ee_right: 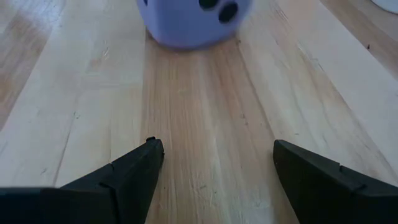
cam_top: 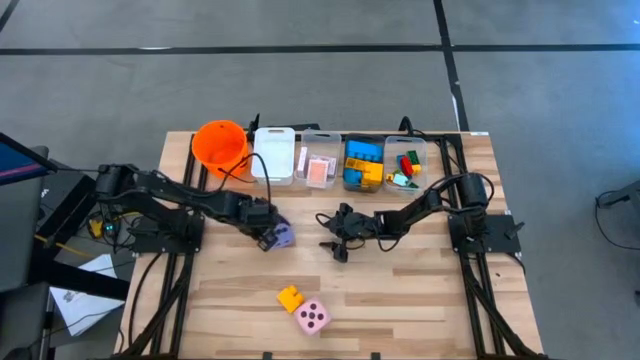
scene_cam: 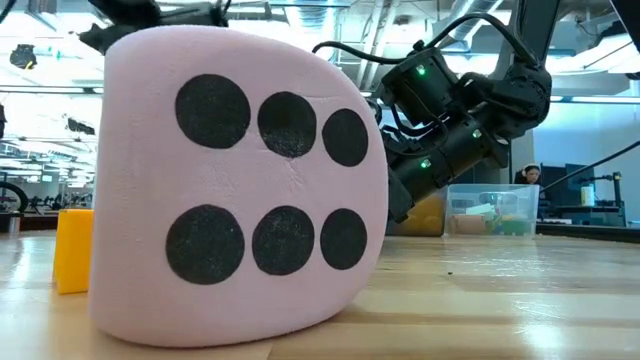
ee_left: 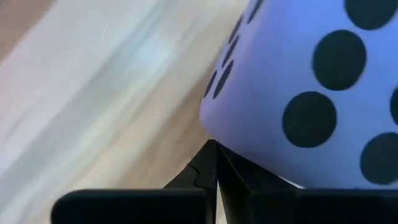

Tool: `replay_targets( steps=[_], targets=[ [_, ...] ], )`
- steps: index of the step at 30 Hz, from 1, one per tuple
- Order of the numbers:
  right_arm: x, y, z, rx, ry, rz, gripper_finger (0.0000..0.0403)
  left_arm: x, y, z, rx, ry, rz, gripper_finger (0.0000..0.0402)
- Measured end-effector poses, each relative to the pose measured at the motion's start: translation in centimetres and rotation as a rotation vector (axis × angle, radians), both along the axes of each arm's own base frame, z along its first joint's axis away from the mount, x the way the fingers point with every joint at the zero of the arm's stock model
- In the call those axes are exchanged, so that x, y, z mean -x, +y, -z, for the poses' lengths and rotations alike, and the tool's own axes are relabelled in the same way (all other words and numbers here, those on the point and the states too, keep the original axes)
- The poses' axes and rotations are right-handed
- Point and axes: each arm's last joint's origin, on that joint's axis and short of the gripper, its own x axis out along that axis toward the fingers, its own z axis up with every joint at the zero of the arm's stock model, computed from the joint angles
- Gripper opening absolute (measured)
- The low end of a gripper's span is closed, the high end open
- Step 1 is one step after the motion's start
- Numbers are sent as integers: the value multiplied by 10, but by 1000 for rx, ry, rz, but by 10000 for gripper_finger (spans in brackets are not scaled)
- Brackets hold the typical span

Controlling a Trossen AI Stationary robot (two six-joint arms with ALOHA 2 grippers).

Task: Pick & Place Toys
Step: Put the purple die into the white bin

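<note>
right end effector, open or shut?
Open. The right end effector has its two fingers spread apart with bare table between them, nothing held; the purple die sits ahead of it.

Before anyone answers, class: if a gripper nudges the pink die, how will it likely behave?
The pink die looks like soft foam, so it probably dents and weighs little. Its rounded corners suggest it may tumble rather than slide. Resting flat on the table, it seems stable for now.
</note>
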Motion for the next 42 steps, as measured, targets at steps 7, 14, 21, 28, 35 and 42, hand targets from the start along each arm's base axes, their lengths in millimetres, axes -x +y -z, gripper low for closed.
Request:
replay_targets(
  steps=[7, 14, 21, 28, 35, 42],
  targets=[
    [0, 0, 0, -1, -3, -2, 301, -29, 20, 15, -53, -136, 48, 0],
    [0, 1, -1, -3, -7, -5, 301, -54, 30, 28, -47, -305, 60, 0],
    [0, 1, -1, -5, -9, -9, 301, -64, 29, 35, -50, -354, 116, 0],
    [0, 2, -1, -5, -10, -10, 301, -49, 29, 21, -54, -281, 113, 0],
    [-1, 6, -2, -15, -24, -32, 301, -26, 25, -4, -50, -236, 82, 0],
    [-4, 7, -7, -45, -92, -16, 301, -19, 12, -16, -49, -317, 122, 0]
  ],
)
